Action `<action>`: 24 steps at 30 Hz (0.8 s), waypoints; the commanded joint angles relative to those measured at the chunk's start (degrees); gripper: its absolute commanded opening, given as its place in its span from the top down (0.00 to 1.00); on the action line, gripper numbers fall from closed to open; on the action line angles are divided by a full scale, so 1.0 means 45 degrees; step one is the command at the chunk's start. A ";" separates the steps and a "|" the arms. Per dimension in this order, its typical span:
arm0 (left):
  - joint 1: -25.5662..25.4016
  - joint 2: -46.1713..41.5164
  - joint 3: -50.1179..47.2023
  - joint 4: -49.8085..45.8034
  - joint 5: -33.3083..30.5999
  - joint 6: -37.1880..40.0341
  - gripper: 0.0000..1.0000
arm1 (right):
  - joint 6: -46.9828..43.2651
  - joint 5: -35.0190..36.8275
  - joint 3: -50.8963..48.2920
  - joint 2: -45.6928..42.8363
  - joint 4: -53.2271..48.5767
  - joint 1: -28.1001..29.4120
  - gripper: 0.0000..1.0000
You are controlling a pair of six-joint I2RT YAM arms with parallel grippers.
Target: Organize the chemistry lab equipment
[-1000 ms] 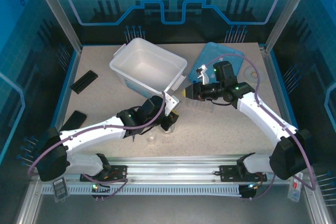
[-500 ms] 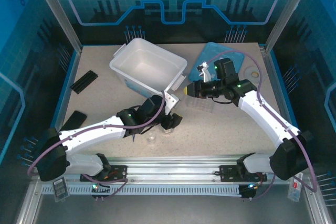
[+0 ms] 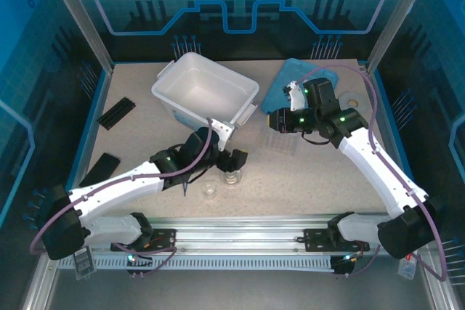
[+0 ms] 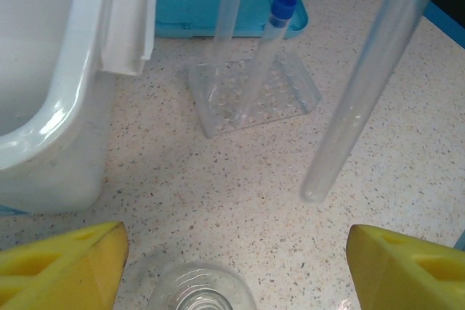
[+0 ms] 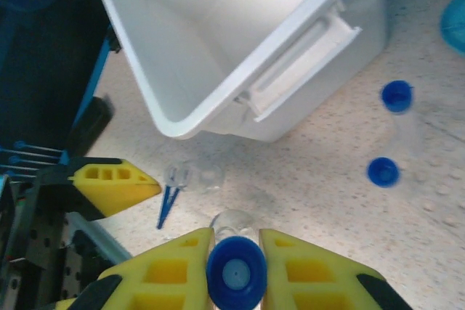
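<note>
Speckled table point(image 3: 312, 179) bears white bin point(image 3: 205, 92), blue lid point(image 4: 182, 5), tube rack point(image 4: 254, 96), beakers point(image 3: 210, 191).

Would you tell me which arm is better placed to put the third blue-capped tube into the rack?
The right. The right gripper is shut on the blue-capped tube close to the tube rack, where two tubes already stand. The left gripper is open and empty, near a small glass beaker.
</note>
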 commanded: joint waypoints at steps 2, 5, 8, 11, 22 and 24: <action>0.0221 -0.0118 -0.0215 -0.0279 -0.0359 -0.0702 0.18 | -0.0576 0.2031 0.0481 -0.0254 -0.1285 0.0132 0.81; 0.0290 -0.0100 -0.0263 -0.0338 -0.0397 -0.0806 0.14 | -0.0611 0.2902 0.0424 -0.0321 -0.1468 0.0146 0.81; 0.0340 -0.0042 -0.0255 -0.0436 -0.0477 -0.0900 0.09 | -0.0649 0.3654 0.0335 -0.0391 -0.1545 0.0184 0.81; 0.0378 0.0048 -0.0222 -0.0515 -0.0497 -0.0907 0.06 | -0.0662 0.4486 0.0196 -0.0459 -0.1565 0.0237 0.81; 0.0419 -0.0051 -0.0417 -0.0591 -0.0751 -0.1015 0.05 | -0.0181 0.7469 -0.0592 -0.0606 -0.0996 0.0787 0.82; 0.0417 -0.0071 -0.0440 -0.0613 -0.0761 -0.1010 0.05 | -0.0163 0.7912 -0.0722 -0.0536 -0.0727 0.0962 0.82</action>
